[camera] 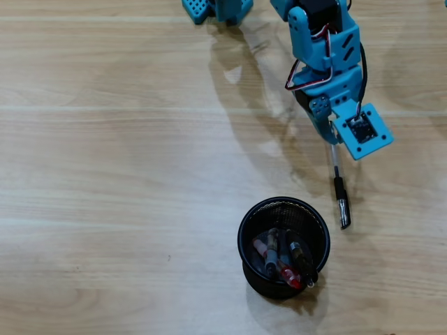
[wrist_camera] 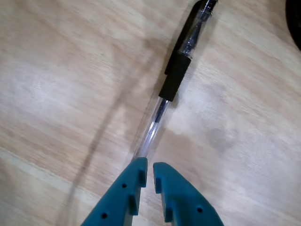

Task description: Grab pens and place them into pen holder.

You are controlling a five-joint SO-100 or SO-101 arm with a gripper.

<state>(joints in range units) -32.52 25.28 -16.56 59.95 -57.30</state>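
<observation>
A pen with a clear barrel, black grip and black cap (camera: 339, 192) sticks out from under my teal gripper (camera: 334, 145) toward the near side of the table. In the wrist view my gripper (wrist_camera: 149, 167) has its jaws almost together, and the pen's (wrist_camera: 176, 75) clear end runs in at the tip of the left finger (wrist_camera: 134, 176). The pen's shadow lies right beside it on the wood, so it looks to be resting on the table. The black mesh pen holder (camera: 246, 225) stands upright just left of the pen's cap end and holds several pens (camera: 283, 259).
The wooden table (camera: 105, 174) spreads wide to the left. The arm's teal base (camera: 216, 8) is at the top edge. A dark sliver of the holder (wrist_camera: 296, 23) shows at the wrist view's right edge.
</observation>
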